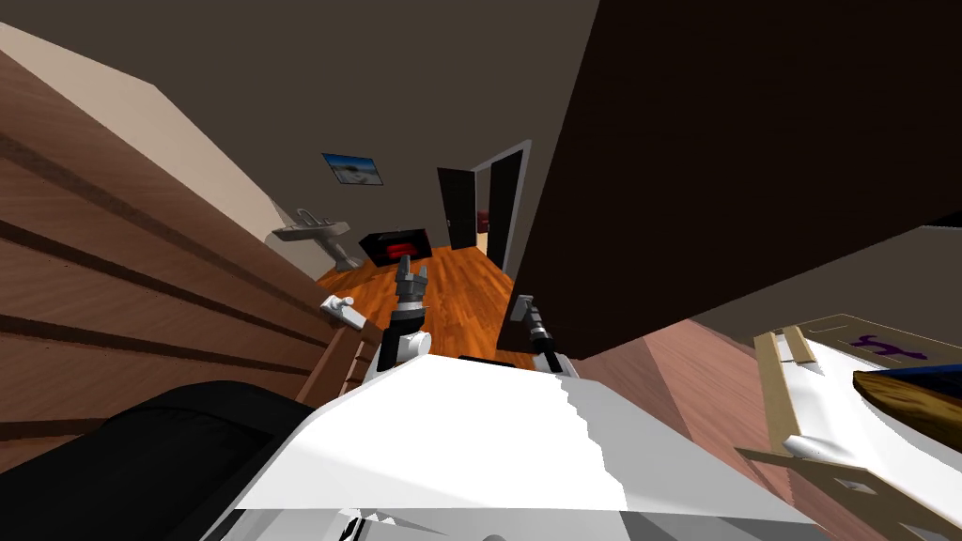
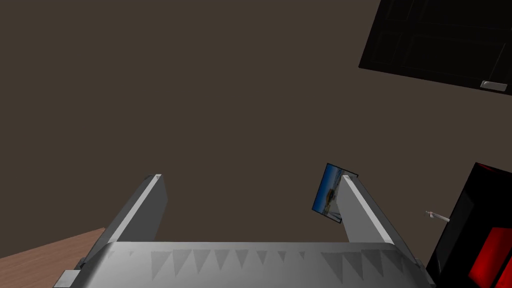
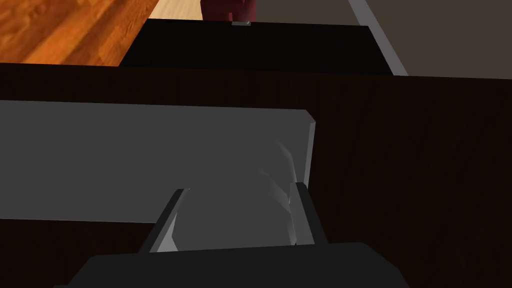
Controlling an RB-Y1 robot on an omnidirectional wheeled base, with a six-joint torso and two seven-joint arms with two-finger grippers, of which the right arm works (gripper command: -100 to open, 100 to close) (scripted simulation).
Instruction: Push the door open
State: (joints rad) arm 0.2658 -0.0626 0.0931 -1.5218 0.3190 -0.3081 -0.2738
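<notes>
The door [image 1: 752, 141] is a tall dark brown slab on my right, standing open towards a room with an orange wood floor [image 1: 460, 291]. My right gripper [image 1: 522, 305] is at the door's near edge. In the right wrist view its fingers [image 3: 302, 215] press the sides of a pale grey handle [image 3: 235, 220], which sits on a grey plate [image 3: 100, 160] fixed to the dark door [image 3: 425, 175]. The right gripper [image 3: 237, 192] is shut on that handle. My left gripper [image 1: 411, 272] is raised ahead of my chest and is open [image 2: 250, 177] with nothing between its fingers.
A brown panelled surface [image 1: 113, 282] with a grey lever handle [image 1: 343, 308] runs close along my left. Ahead stand a wall sink [image 1: 315, 230], a black box with a red front [image 1: 399, 246] and a far doorway with a dark door [image 1: 457, 221]. A bed [image 1: 845, 394] lies at right.
</notes>
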